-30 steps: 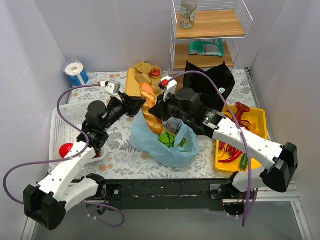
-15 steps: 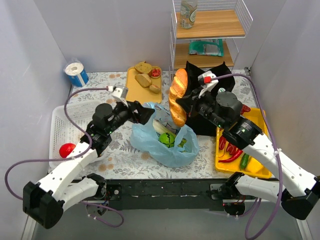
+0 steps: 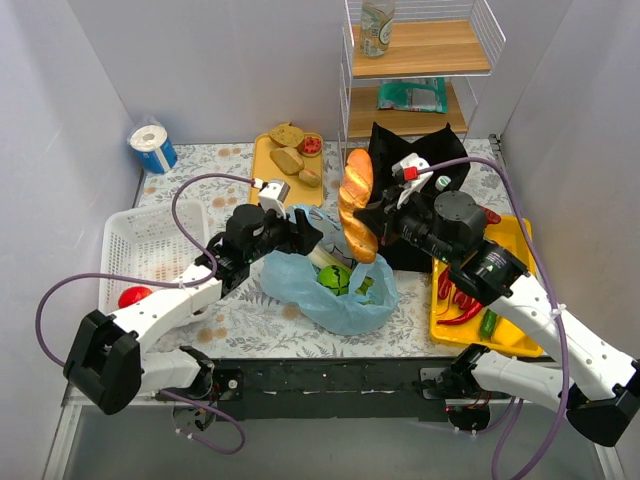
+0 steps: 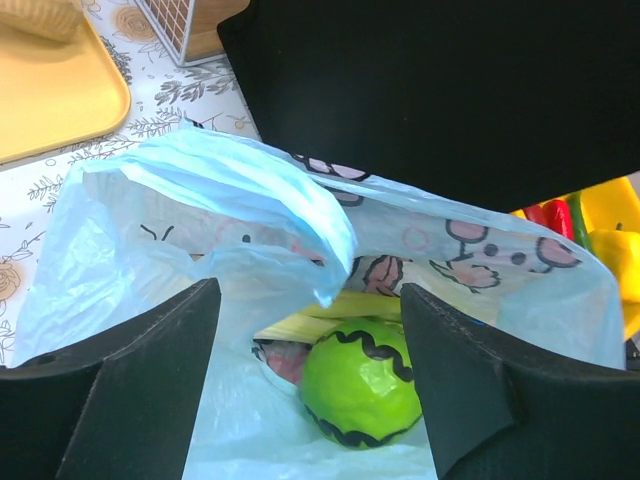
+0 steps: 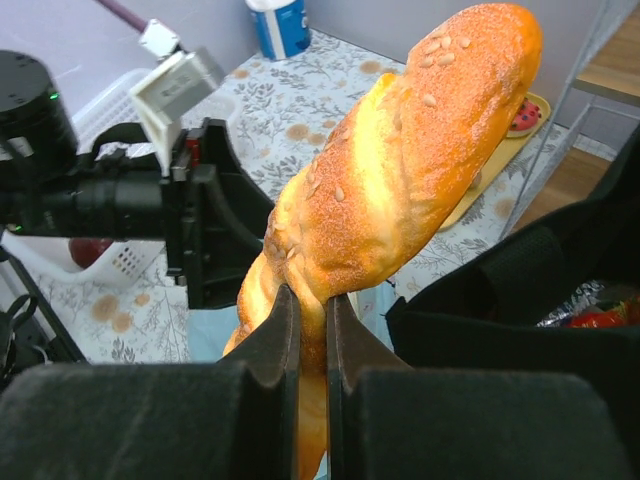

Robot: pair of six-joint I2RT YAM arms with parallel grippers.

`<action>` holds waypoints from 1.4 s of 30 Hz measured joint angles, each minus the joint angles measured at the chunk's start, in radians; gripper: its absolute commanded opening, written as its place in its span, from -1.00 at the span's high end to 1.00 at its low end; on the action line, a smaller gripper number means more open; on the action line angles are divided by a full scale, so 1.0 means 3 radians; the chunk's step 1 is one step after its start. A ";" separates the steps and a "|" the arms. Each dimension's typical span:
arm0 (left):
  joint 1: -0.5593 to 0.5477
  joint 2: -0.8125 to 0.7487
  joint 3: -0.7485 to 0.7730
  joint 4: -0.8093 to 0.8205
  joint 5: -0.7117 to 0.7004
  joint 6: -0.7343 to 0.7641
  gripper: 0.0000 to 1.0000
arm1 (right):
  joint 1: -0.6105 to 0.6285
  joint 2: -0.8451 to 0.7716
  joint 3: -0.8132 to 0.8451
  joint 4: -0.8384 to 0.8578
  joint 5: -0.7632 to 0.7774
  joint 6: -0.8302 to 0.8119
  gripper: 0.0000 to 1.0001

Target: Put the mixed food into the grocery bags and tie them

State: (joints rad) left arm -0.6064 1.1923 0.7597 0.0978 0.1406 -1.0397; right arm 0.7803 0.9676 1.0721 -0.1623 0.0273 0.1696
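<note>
While aloft, right gripper [image 5: 311,305] around loaf [image 5: 400,170]

vegetable [image 4: 360,385] in plastic bag [image 4: 130,230], basket [image 3: 125,232] left

Your top view looks down from above and behind the arm bases, taking in the whole worktop [image 3: 200,170], with the light-blue bag [image 3: 335,295] near its middle. Your left wrist view sits close over that bag, facing into its mouth, with the black bag [image 4: 430,90] just beyond. Your right wrist view looks along its gripper [image 5: 312,300], past the bread loaf [image 5: 400,170], toward the left arm [image 5: 90,190]. The top view also shows the loaf.
</note>
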 measured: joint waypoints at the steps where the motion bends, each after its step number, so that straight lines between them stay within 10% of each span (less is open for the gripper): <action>1: 0.0000 0.0037 0.0000 0.0027 -0.0010 -0.0001 -0.36 | 0.0000 -0.0001 -0.0003 0.0001 -0.0046 -0.0025 0.97; 5: -0.0008 0.0174 0.0000 0.0163 -0.0072 -0.0006 0.04 | 0.0004 0.0004 -0.0009 0.0009 -0.0285 -0.0117 0.97; 9: -0.0015 0.0268 0.0000 0.0309 -0.0123 -0.0010 1.00 | 0.0065 0.0085 -0.0009 0.0076 -0.0413 -0.0154 0.97; 29: -0.0015 -0.0942 0.0070 -0.0755 -0.0127 0.0130 1.00 | 0.0796 0.0493 -0.1633 0.2071 0.0088 -0.1106 0.97; 42: -0.0015 -0.1181 0.0111 -0.0895 0.0121 0.0702 1.00 | 0.0876 0.0373 -0.1854 0.2152 0.0715 -0.1389 0.97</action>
State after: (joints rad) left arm -0.6109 0.8379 0.7929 -0.1707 0.1768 -0.8291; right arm 1.0431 1.0794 0.5159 0.4831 0.2417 -0.2470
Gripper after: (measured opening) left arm 0.011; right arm 0.092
